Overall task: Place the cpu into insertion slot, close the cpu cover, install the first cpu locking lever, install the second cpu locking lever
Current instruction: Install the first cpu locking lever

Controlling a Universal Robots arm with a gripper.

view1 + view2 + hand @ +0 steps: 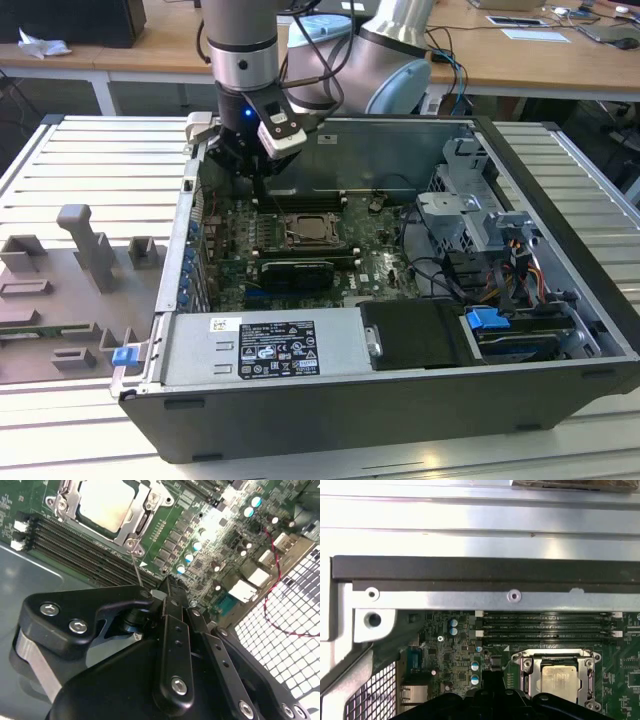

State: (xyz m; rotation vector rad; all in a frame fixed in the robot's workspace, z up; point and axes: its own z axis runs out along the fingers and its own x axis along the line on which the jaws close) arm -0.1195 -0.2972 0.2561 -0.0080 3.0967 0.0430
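The cpu (105,507) sits in the insertion slot (322,238) on the motherboard (375,245), the cpu cover (144,520) down around it (both wrist views cut part of the socket off). The gripper (258,182) hangs by the memory slots (75,540) at the board's edge; it is shut, but I cannot tell whether it grips the thin locking lever (136,565) whose end its black body hides.

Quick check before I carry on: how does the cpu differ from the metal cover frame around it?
The pale beige-silver square cpu is a solid, plain-faced plate, while the silvery metal cpu cover is an open frame with a large window. The cpu sits inside that window; the cpu cover rings it and is the larger of the two. Both are square, metallic and appear to lie flat on the green motherboard.
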